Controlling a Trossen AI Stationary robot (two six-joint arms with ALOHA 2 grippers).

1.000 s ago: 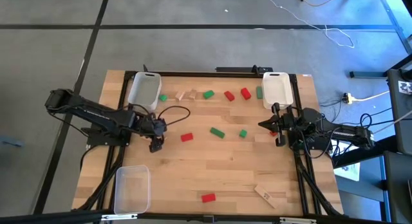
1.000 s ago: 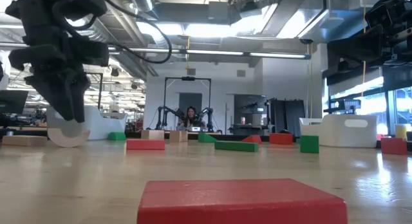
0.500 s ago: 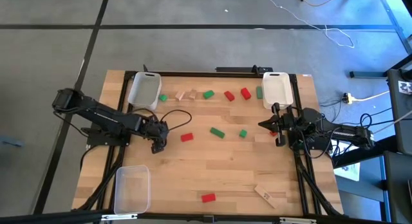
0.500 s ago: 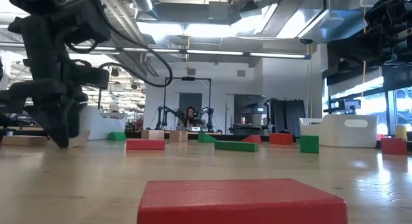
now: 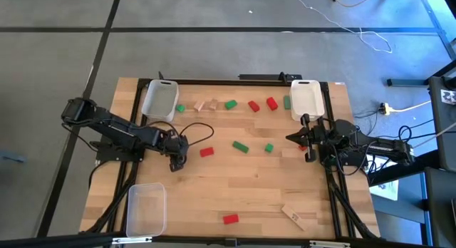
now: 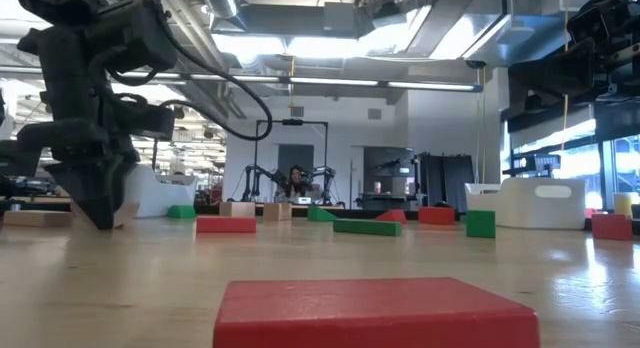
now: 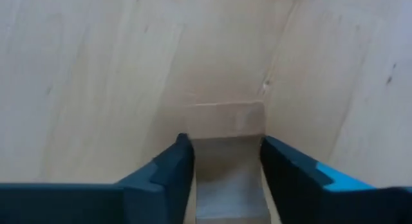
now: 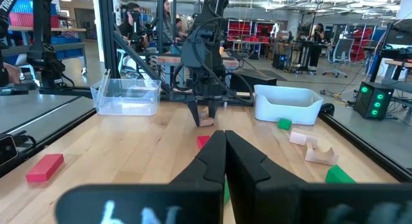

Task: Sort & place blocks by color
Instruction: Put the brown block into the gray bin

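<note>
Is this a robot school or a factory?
More likely a robotics lab or workshop. Beyond the wooden table there are another pair of robot arms, bare ceiling lights and ducts, and people at benches.

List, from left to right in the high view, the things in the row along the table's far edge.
left pale plastic bin → first small green block → first pale wooden block → second pale wooden block → second green block → first red block → second red block → third green block → right pale plastic bin
</note>
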